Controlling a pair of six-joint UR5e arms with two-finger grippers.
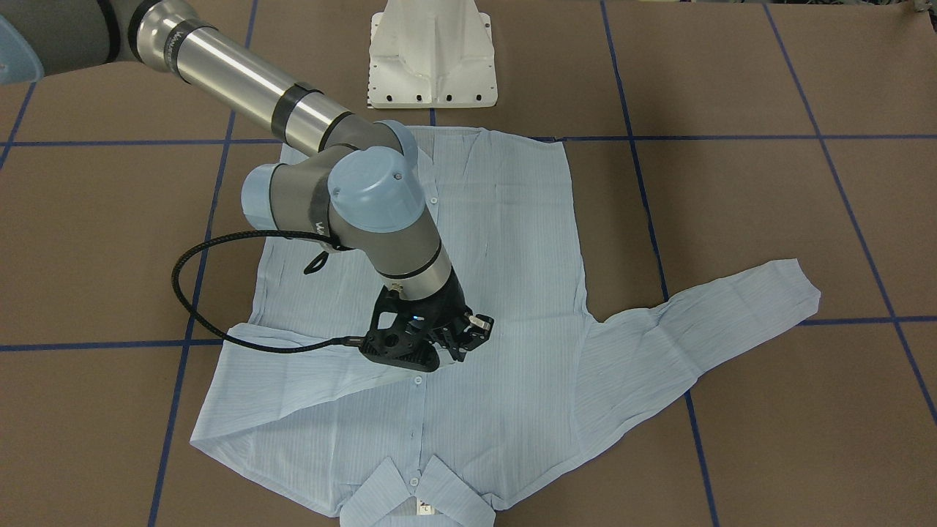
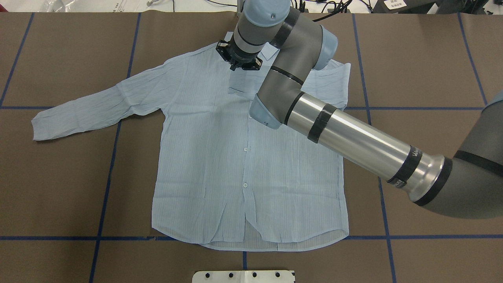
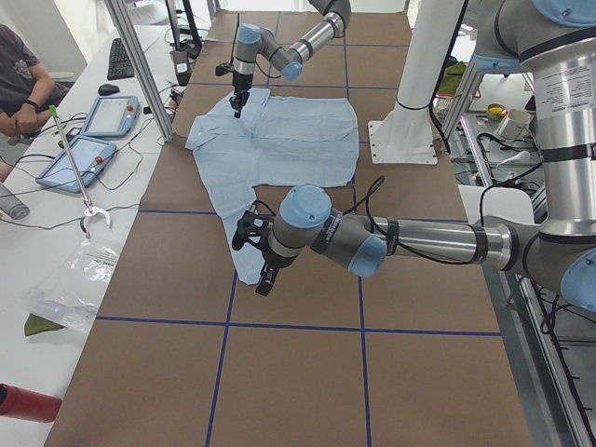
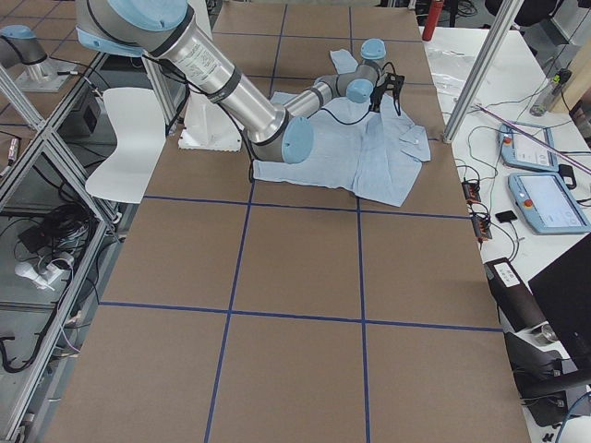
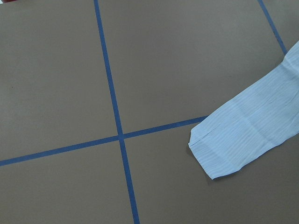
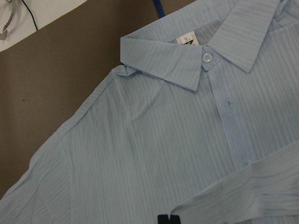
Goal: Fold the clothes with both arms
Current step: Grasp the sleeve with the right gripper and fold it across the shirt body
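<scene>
The light-blue striped shirt point(image 2: 243, 157) lies flat, front up, with its collar point(image 1: 417, 498) toward the far edge and a white neck label point(image 6: 188, 40). One sleeve point(image 2: 94, 106) stretches out sideways, and its cuff point(image 5: 233, 140) shows in the left wrist view. The other sleeve point(image 1: 293, 366) is folded across the chest. My right gripper point(image 1: 468, 335) hovers just over the button line below the collar, shut and perhaps holding cloth. My left gripper point(image 3: 261, 279) hangs above the outstretched cuff. It is open.
The white pedestal base point(image 1: 432, 58) stands at the shirt's hem side. Blue tape lines point(image 5: 112, 98) grid the brown table. A person point(image 3: 19, 74), tablets point(image 3: 102, 116), a plastic bag point(image 3: 74, 289) and a red bottle point(image 3: 28, 402) are on a side bench.
</scene>
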